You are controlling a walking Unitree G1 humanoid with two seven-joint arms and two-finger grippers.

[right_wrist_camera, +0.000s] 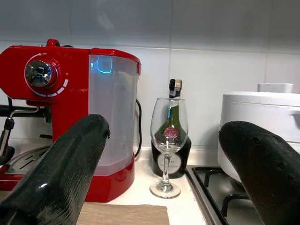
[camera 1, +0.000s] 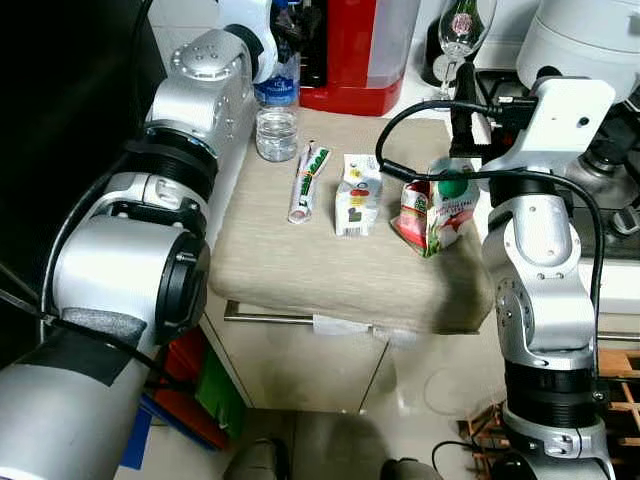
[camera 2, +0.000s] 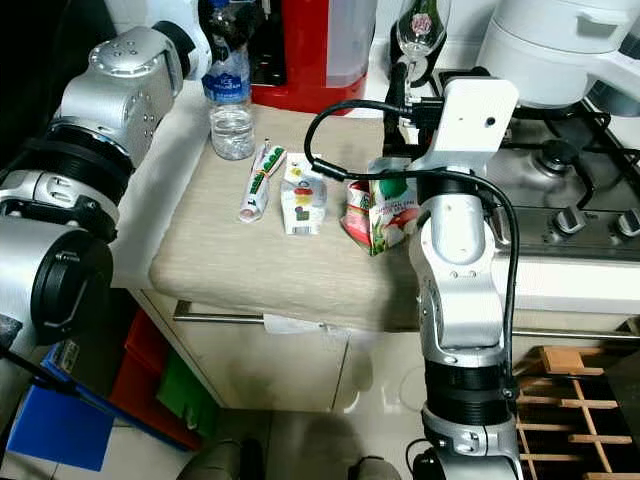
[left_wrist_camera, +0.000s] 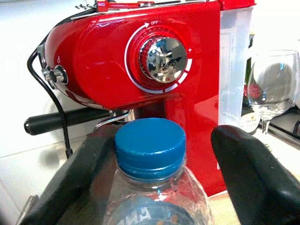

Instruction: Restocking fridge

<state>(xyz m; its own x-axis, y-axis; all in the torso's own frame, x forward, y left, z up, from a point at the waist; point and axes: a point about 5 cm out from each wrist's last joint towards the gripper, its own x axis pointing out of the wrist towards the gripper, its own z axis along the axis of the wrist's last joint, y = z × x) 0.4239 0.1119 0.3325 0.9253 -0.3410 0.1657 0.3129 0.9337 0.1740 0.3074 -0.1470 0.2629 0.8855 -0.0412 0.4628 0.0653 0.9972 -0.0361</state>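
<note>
Right now the left hand sits at the neck of the water bottle, fingers spread wide either side of the blue cap and not visibly touching it; looks like it's lining up a grasp, nothing held. Bottle stands upright at the back left of the worktop, just in front of the red coffee machine, clear plastic, seemingly low on water, hard to tell. Rest of the stock lies in a row in mid worktop, likely laid out for picking: tube flat, small carton, red-green pouch beside the right arm. Right hand hovers wide open and empty above the worktop, facing a wine glass and dark bottle. No fridge in view.
</note>
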